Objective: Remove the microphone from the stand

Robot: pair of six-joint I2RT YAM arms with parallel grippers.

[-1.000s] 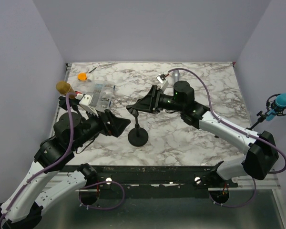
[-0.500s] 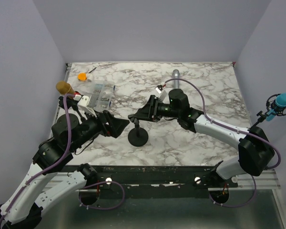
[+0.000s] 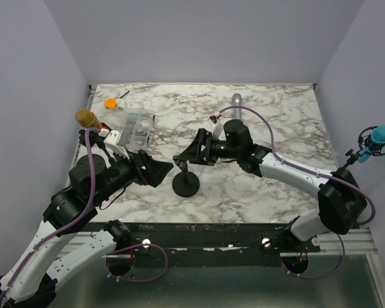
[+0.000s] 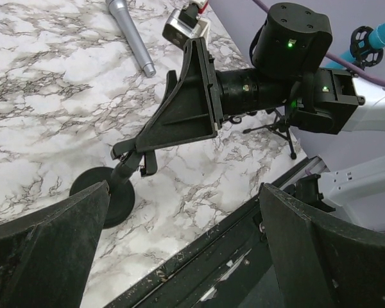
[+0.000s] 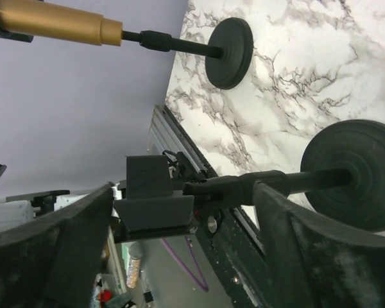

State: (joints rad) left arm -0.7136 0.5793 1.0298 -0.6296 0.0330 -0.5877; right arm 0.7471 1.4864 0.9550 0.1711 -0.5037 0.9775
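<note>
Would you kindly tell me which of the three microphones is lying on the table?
The silver microphone, flat on the marble beyond the right arm. The gold microphone at left and the blue microphone at right are both mounted above it.

The gray microphone [image 3: 236, 102] lies flat at the far side of the table [image 3: 295, 122]. The black stand [image 3: 185, 184] stands upright on its round base, well apart from it.

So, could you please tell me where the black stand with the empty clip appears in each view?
Top external: the stand is just left of centre.
Left wrist: lower left, its round base below the clip.
Right wrist: lower right, pole running left to the clip.
Shared landmark: the right hand, its fingers either side of the clip.
</note>
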